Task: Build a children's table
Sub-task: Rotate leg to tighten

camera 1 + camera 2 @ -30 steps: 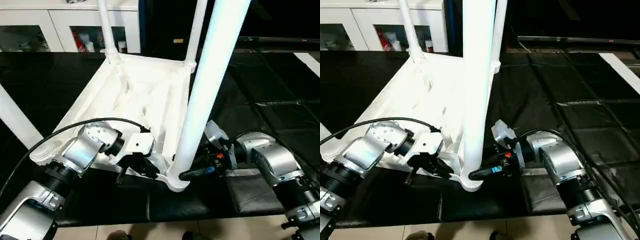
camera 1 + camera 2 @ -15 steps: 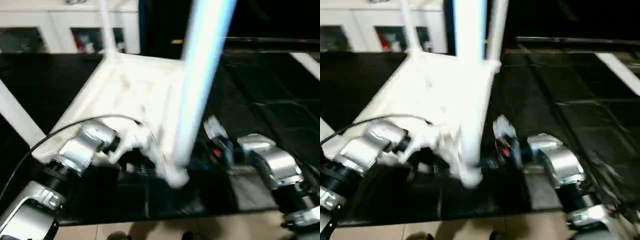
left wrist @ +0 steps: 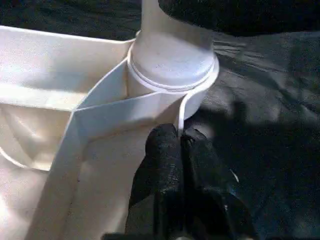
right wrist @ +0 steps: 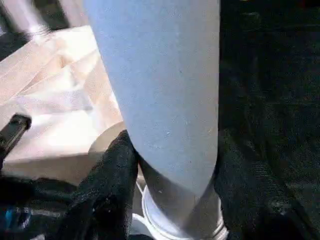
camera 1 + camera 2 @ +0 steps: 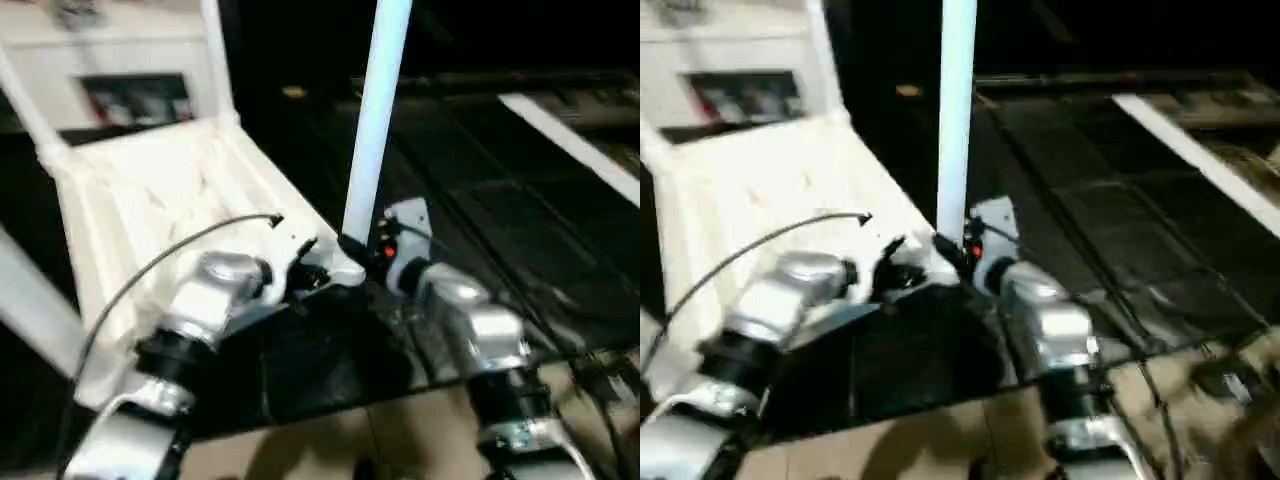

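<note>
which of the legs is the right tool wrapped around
The near right leg, standing in the table top's near right corner. The right tool grips its base; the other legs rise at the far corners and the near left one, untouched.

Black padded tabletop (image 5: 480, 200), quilted in seams, stretching back into a dark room. White cabinet (image 5: 120, 60) along the far wall, upper left, with a glass door (image 5: 135, 97) showing blurred reddish items inside. White strip (image 5: 570, 140) lying diagonally across the black surface at the far right. Pale tan floor (image 5: 330, 445) beyond the near edge of the tabletop, with an indistinct dark shape at the bottom edge.
</note>
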{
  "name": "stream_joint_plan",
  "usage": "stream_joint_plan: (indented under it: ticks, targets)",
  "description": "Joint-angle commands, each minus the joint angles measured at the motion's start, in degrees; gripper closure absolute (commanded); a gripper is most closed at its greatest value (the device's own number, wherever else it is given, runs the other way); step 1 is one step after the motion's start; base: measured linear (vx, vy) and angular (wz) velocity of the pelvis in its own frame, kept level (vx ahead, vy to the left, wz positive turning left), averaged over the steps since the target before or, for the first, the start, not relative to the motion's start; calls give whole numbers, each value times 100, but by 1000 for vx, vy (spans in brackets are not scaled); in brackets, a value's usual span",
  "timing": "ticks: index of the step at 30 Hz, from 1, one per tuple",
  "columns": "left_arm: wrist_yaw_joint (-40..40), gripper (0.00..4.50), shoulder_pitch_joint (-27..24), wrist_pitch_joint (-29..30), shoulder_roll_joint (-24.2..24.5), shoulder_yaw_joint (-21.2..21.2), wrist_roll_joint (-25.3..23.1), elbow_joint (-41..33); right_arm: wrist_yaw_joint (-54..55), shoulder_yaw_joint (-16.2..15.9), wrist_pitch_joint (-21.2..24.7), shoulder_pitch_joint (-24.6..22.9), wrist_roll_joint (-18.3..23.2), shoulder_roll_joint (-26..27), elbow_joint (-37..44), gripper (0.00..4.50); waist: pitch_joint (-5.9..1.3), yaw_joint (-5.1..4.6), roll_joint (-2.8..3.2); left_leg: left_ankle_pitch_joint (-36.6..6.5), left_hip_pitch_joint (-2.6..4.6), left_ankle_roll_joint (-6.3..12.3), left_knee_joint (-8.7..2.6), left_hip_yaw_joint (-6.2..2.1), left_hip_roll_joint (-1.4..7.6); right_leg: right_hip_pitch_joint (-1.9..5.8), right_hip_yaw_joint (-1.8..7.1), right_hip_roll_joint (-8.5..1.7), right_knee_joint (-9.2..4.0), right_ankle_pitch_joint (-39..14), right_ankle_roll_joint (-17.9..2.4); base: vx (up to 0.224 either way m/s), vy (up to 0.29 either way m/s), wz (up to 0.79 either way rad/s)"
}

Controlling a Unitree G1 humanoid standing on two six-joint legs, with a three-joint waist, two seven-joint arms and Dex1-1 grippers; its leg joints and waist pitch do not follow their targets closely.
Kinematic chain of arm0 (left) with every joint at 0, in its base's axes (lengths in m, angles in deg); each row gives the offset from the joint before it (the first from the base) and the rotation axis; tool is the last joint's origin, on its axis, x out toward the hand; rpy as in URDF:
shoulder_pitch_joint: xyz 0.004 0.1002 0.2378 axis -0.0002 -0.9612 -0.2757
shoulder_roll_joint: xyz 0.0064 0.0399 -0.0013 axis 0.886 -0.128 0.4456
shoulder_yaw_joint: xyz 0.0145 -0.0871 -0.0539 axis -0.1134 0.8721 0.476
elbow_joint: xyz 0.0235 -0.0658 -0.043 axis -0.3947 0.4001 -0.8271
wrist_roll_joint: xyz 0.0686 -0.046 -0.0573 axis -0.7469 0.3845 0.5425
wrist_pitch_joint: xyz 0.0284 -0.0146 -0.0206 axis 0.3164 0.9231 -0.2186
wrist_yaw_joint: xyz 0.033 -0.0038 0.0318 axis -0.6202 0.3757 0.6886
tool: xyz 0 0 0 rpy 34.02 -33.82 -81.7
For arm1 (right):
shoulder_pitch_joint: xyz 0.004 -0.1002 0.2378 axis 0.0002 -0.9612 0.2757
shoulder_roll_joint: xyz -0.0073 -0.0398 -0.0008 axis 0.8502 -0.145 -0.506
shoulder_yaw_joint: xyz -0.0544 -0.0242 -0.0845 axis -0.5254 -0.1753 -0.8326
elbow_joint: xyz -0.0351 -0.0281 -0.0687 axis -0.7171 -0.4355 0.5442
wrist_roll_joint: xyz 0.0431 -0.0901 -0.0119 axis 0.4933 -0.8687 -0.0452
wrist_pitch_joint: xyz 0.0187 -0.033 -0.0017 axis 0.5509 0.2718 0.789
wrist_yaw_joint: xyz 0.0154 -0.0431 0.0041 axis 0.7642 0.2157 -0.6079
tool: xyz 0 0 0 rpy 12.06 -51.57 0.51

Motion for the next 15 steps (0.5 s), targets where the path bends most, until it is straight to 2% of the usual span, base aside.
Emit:
stream_joint_plan:
  ticks: [1, 2, 3, 4, 5, 6, 7, 8, 9, 10, 11, 12, 13, 14, 15]
  targets:
    - [-135, 450, 172, -72, -461, -324, 295, -395, -133, -326, 261, -98, 165, 415, -258, 255, -385, -139, 88, -1877, -191, 145, -336, 30, -46, 601, -291, -316, -837, -4458, 829, 62, 64, -58]
    - [-207, 450, 165, -128, -361, -352, 254, -390, -183, -225, 247, -107, 253, 404, -234, 255, -408, 33, 313, -3202, -529, 67, -862, -278, 459, 892, 283, -288, 508, -1413, 70, 68, 58, -43]
    - [-219, 450, 165, -149, -337, -355, 239, -382, -177, -211, 232, -110, 258, 395, -230, 221, -271, 145, 303, -4236, -271, 122, -1240, -150, 504, 561, 425, -105, 614, -637, -319, 21, -69, 0]
    - [-241, 450, 158, -179, -307, -364, 224, -383, -173, -209, 210, -118, 243, 381, -225, 200, -106, 172, 31, -4329, -19, 131, -1094, 60, 266, 313, 330, 173, 27, -3165, 116, 21, -69, 0]
    - [-302, 450, 155, -215, -229, -371, 208, -369, -240, -177, 211, -138, 270, 324, -201, 200, -133, 171, -162, -3224, 556, 27, -94, 305, -190, -388, 42, 325, -1018, -4917, 671, 22, -153, 39]
    - [-379, 450, 147, -243, -143, -383, 198, -364, -318, -149, 208, -166, 304, 257, -165, 183, -145, -237, -151, -2159, 991, 138, 835, 427, -677, -977, -424, 12, -1487, -6699, 932, 81, -29, -11]
    - [-557, 450, 132, -291, 3, -426, 187, -357, -477, -123, 158, -221, 354, 105, -90, 176, -410, -214, 181, -2518, 442, 205, 24, 211, -109, 269, -509, -387, -1000, -4780, 931, 81, -29, -11]
    - [-625, 450, 123, -349, 58, -450, 173, -356, -540, -125, 131, -248, 361, 42, -55, 176, -420, -204, 179, -2730, -197, 256, -287, -66, 226, 853, -139, -481, 9, -3150, 785, 143, 142, -63]
    - [-756, 450, 111, -458, 152, -494, 152, -355, -678, -139, 71, -298, 371, -80, 16, 151, -452, 31, 426, -3139, 59, 391, -774, -245, 599, 550, 356, -422, 382, -344, -75, 80, 23, -26]
    - [-818, 450, 102, -511, 193, -510, 137, -364, -739, -149, 39, -320, 372, -135, 49, 143, -434, -62, 244, -2961, 140, 423, -770, -254, 520, 439, 513, -479, 399, 65, -224, 80, 23, -26]
    - [-1007, 450, 97, -645, 346, -540, 110, -349, -1048, -173, -225, -441, 357, -396, 200, 140, -369, 117, -14, -2202, 337, 140, -430, 80, -130, 230, 408, -351, -499, -2406, 146, 59, -95, 26]
    - [-1072, 450, 103, -645, 409, -552, 111, -340, -1237, -136, -137, -492, 456, -490, 290, 140, -307, 104, -169, -1300, 613, 330, 63, 362, -674, -234, 243, -158, -965, -5108, 852, 93, -55, 31]
    - [-1088, 450, 106, -643, 426, -556, 112, -337, -1289, -124, -103, -505, 487, -513, 315, 126, -354, 79, -227, -1112, 450, 480, 45, 328, -676, -55, 253, -217, -963, -5364, 946, 93, -55, 31]
    - [-1183, 450, 133, -713, 524, -591, 92, -276, -1559, -113, 13, -590, 569, -712, 459, 111, -514, 207, -150, -626, 49, 613, -277, 180, -511, 406, 337, -270, -737, -4583, 971, 80, -32, -4]
    - [-1290, 450, 152, -771, 614, -634, 71, -236, -1815, -144, 37, -681, 606, -921, 605, 101, -598, 281, -4, 26, 57, 631, -464, 81, -270, 406, 385, -256, -602, -3252, 676, 64, -23, 1]
